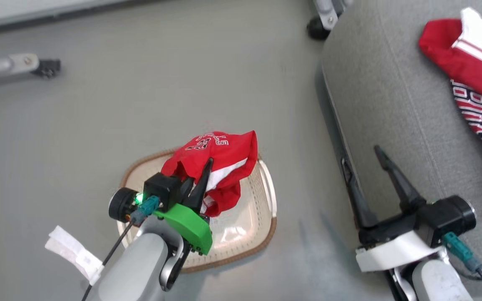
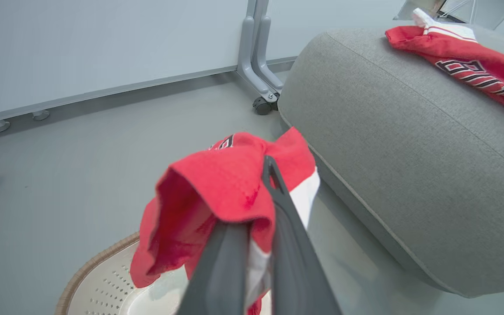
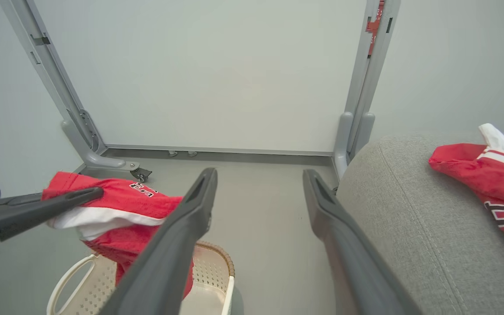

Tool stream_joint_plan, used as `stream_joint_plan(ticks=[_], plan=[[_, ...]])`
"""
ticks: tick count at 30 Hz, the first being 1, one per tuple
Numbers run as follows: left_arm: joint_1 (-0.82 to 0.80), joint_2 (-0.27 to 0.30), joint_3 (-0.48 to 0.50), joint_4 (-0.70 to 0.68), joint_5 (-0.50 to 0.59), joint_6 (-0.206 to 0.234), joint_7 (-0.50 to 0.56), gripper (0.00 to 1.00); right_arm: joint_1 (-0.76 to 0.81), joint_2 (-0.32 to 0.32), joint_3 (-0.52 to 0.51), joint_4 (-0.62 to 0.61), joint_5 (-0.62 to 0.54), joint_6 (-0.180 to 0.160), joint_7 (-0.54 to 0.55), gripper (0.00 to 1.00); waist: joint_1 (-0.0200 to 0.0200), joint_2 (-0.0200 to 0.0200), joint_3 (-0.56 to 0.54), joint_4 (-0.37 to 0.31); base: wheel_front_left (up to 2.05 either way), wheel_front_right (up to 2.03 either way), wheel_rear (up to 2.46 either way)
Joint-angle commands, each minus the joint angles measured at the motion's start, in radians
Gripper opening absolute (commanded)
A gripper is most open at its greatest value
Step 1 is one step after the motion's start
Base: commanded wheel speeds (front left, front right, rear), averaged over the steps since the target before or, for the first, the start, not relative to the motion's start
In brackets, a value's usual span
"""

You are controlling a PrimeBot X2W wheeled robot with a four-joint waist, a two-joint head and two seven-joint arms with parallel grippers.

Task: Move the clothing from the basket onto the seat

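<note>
Head view: L jaws clamped on red garment (image 1: 224,154) over basket (image 1: 266,196); R jaws wide, empty, by seat (image 1: 391,92).

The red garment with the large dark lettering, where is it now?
The lettered garment lies on the grey seat, at the head view's upper right, beyond the open right hand.

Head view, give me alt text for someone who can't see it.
The left gripper, shut, holds a red garment over a cream basket on the grey floor. The right gripper stands open at the edge of the grey sofa seat, where a second red garment lies.
</note>
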Motion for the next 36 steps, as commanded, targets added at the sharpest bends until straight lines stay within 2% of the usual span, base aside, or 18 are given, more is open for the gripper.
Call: stream_joint_plan(ticks=[1, 7, 15, 24, 30, 36], plan=[[0.040, -0.008, 0.021, -0.024, 0.025, -0.006, -0.001, 0.00, 0.036, -0.001, 0.006, 0.010, 0.010, -0.001, -0.002, 1.00, 0.0001, -0.0001, -0.220, 0.063, 0.00, 0.00, 0.00], [0.112, -0.032, 0.086, -0.110, 0.085, -0.020, -0.001, 0.00, 0.121, 0.002, 0.033, 0.037, 0.018, -0.001, -0.002, 1.00, 0.0001, -0.0001, -0.338, 0.067, 0.00, 0.00, 0.00], [0.134, -0.056, 0.123, -0.215, 0.132, -0.038, 0.000, 0.00, 0.173, -0.005, 0.050, 0.047, 0.028, -0.001, -0.002, 1.00, 0.0001, -0.0001, -0.386, 0.077, 0.00, 0.00, 0.00], [0.132, -0.080, 0.082, -0.295, 0.107, -0.050, 0.000, 0.00, 0.135, -0.015, 0.128, 0.079, 0.041, -0.001, -0.002, 1.00, 0.0001, -0.0001, -0.391, 0.084, 0.00, 0.00, 0.00], [0.083, -0.089, 0.012, -0.327, 0.083, -0.054, 0.000, 0.00, 0.056, -0.006, 0.233, 0.202, 0.115, -0.001, -0.002, 1.00, 0.0001, -0.0001, -0.375, 0.087, 0.00, 0.00, 0.00], [0.057, -0.090, -0.037, -0.340, 0.066, -0.048, -0.001, 0.00, -0.008, 0.003, 0.287, 0.332, 0.136, -0.001, -0.002, 1.00, 0.0001, -0.0001, -0.361, 0.095, 0.00, 0.00, 0.00]])
